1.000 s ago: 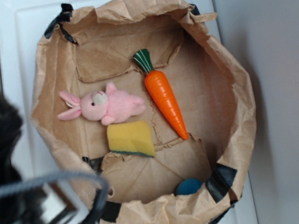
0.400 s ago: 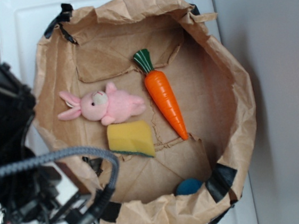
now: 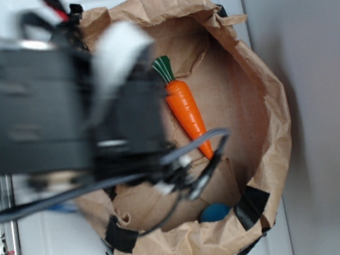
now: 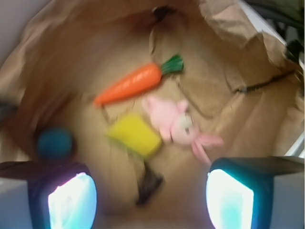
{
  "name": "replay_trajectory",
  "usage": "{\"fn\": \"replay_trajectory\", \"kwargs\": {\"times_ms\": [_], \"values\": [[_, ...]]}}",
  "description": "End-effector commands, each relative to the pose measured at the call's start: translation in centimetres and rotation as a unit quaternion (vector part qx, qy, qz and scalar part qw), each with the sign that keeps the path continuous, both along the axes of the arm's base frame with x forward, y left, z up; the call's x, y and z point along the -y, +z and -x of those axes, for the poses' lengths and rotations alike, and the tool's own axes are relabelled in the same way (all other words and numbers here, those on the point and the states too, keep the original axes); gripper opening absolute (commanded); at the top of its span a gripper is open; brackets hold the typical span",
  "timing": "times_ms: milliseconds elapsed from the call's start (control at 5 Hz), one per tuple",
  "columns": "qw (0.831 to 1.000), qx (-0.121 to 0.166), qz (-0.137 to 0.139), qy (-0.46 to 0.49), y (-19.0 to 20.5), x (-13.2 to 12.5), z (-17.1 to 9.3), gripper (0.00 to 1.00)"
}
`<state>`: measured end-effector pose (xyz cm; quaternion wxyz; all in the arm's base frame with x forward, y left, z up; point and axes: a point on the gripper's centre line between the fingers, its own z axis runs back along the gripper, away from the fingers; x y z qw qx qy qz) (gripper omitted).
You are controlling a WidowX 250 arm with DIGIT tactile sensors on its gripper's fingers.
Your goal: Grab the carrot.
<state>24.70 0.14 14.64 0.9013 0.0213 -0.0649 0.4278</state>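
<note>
The orange carrot [image 3: 185, 109] with its green ribbed top lies on the floor of a rolled-down brown paper bag [image 3: 262, 81], pointing toward the lower right. In the wrist view the carrot [image 4: 129, 84] lies well ahead of my gripper [image 4: 151, 198], beyond the sponge and bunny. The gripper is open, its two pale fingers [image 4: 71, 202] wide apart with nothing between them. In the exterior view my blurred black arm [image 3: 47, 116] reaches in from the left over the bag and hides the gripper there.
A pink plush bunny [image 4: 177, 125] and a yellow sponge [image 4: 134, 136] lie between the gripper and the carrot. A blue ball [image 3: 215, 212] sits at the bag's lower edge. Crumpled bag walls ring everything; black tape patches [image 3: 251, 207] mark the rim.
My arm has swung in from the lower left to over the left half of the bag, now covering the bunny and sponge in the exterior view. The carrot has not moved.
</note>
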Motion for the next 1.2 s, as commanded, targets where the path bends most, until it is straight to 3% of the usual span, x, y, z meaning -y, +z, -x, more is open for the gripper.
{"fn": "replay_trajectory", "kwargs": {"times_ms": [0, 200, 400, 800, 1000], "values": [[0.996, 0.072, 0.017, 0.057, -2.2, -1.6, -3.3, 1.0], [0.996, 0.068, 0.011, 0.057, -4.0, -2.0, -4.5, 1.0], [0.998, 0.064, 0.023, 0.017, -4.2, -2.4, -5.1, 1.0], [0.99, 0.094, 0.047, 0.097, -4.1, -4.0, -4.7, 1.0], [0.988, 0.121, 0.047, 0.088, -4.9, -4.2, -4.2, 1.0]]}}
